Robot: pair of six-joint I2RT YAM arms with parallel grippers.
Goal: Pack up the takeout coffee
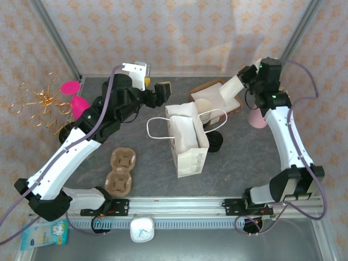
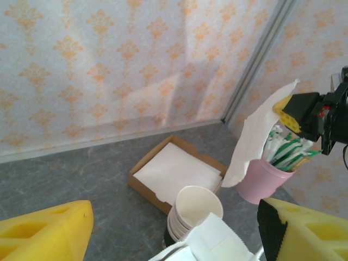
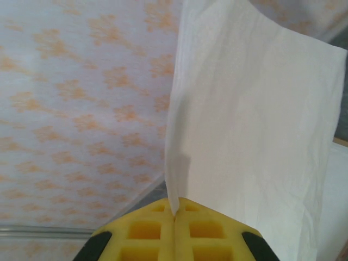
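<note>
Lids: a stack of black lids stands on the desk point(image 1: 152, 175), just right of the white paper bag point(image 1: 187, 142).
Right fingers point(image 3: 141, 235): pressed together, pinching 1 white napkin point(image 3: 255, 136) in the air near the napkin box point(image 2: 145, 191).
Left fingers point(image 2: 43, 231): spread, holding nothing, beyond the bag.
Bearing: the lids sit nearer the bases than the right fingers. I judge the right arm closer.

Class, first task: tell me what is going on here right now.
The right gripper is shut on a white napkin, holding it up near the cardboard napkin tray. The left gripper hangs open near the top of the white paper bag. A stack of black lids stands beside the bag.
</note>
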